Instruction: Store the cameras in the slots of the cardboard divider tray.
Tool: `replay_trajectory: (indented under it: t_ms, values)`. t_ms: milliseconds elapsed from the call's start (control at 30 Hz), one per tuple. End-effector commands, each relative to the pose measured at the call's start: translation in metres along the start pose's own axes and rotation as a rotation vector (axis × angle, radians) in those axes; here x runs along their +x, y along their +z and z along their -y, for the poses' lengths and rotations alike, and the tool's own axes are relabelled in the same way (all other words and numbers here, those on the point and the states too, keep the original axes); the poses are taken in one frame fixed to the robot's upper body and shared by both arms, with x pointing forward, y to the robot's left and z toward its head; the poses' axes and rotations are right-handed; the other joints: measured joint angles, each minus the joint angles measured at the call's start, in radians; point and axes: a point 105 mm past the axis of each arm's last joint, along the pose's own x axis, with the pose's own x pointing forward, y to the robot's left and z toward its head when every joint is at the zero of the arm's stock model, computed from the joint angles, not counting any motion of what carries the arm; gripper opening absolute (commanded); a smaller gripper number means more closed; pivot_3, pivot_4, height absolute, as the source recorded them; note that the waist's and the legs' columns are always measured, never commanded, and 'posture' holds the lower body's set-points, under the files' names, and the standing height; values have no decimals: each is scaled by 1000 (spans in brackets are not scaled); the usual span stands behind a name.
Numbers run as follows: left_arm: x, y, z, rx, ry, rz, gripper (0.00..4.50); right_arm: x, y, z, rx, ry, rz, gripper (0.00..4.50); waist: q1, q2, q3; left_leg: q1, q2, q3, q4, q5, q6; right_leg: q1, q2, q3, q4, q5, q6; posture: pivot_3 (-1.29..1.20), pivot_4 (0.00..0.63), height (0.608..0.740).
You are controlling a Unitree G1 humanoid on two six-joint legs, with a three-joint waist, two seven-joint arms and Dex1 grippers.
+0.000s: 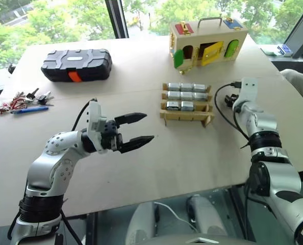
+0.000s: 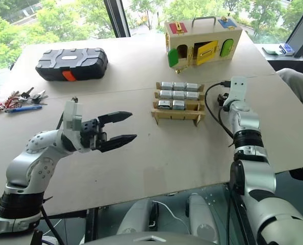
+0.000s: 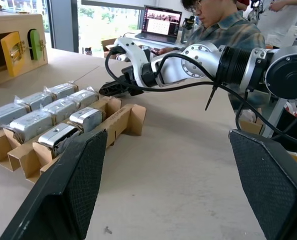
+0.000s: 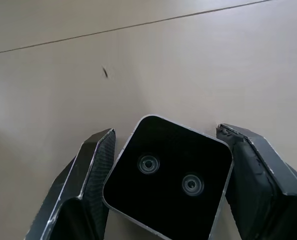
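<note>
The cardboard divider tray (image 1: 187, 117) stands mid-table with several silver-grey cameras (image 1: 186, 95) lying in its slots; the left wrist view shows them too (image 3: 58, 107). To its right, my right gripper (image 1: 231, 100) is low on the table. In its wrist view the fingers (image 4: 96, 170) press both sides of a black-faced camera (image 4: 168, 180) that rests on the table. My left gripper (image 1: 149, 127) hovers open and empty left of the tray, pointing at it, its fingers (image 3: 68, 190) wide apart.
A black plastic case with an orange latch (image 1: 76, 65) sits at the back left. A wooden box with coloured doors (image 1: 207, 43) stands behind the tray. Keys and a blue pen (image 1: 24, 101) lie at the left edge. A person with a laptop (image 3: 161, 22) sits beyond the table.
</note>
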Motion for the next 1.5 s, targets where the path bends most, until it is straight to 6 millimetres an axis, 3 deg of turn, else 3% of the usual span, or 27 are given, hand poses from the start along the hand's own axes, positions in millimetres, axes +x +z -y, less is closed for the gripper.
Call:
replay_trajectory:
  t_ms: [33,200,267,333,433,567,667,833,1200,1300,1467,1500]
  values:
    - [4,15,1,34,-12,41,4029,-9,11,1,-21,-13,38,2499,1,0,0,0,0,0,0,0,0,0,0,0,0,0,0,0,150,740]
    - [18,24,-12,-51,88,80,4029,-31,30,-1,-175,52,141,2499,3,0,0,0,0,-1,0,0,0,0,-1,0,0,0,0,0,150,740]
    - [24,29,-16,-104,126,90,4029,-48,47,-7,-345,112,238,2499,3,0,0,-1,0,-3,0,0,0,0,-1,-1,0,0,0,0,150,740]
    - [35,35,-23,-203,161,67,4029,-78,63,-27,-509,271,347,2499,4,0,0,-1,-1,-3,0,0,0,0,-2,0,0,0,0,0,150,740]
    - [50,45,-30,-384,155,24,4029,-124,71,-60,-718,511,453,2499,5,0,1,-2,-1,-7,0,0,0,0,-2,-3,-1,0,1,0,150,740]
    - [75,60,-40,-594,106,19,4029,-166,74,-95,-900,734,558,2499,1,-1,0,2,-1,-8,0,0,0,2,0,-4,0,0,1,0,150,740]
    - [92,68,-41,-657,59,-7,4029,-191,74,-121,-972,881,625,2499,1,-1,0,1,-1,-10,2,0,0,2,1,-5,1,0,1,0,150,740]
    - [100,75,-38,-681,2,-36,4029,-211,77,-145,-998,992,703,2499,2,-1,0,1,-2,-10,2,1,-2,2,-1,-5,1,0,1,0,150,740]
    - [93,77,-30,-704,-72,-71,4029,-216,77,-156,-1012,1029,740,2499,13,-1,0,-1,-4,-12,2,4,-6,2,-3,-6,0,0,0,0,150,740]
    - [92,78,-30,-717,-87,-70,3230,-219,79,-159,-1000,1044,751,2499,14,-1,0,-1,-4,-12,2,4,-6,2,-3,-7,0,0,0,0,150,740]
    - [91,77,-25,-743,-128,-79,898,-222,83,-162,-971,1064,764,2499,15,-1,0,-1,-4,-12,2,4,-7,2,-3,-7,1,0,0,0,150,740]
    - [91,77,-25,-749,-134,-76,721,-223,83,-163,-964,1070,764,2499,15,-1,0,-1,-4,-12,2,4,-7,2,-3,-7,1,0,0,0,150,740]
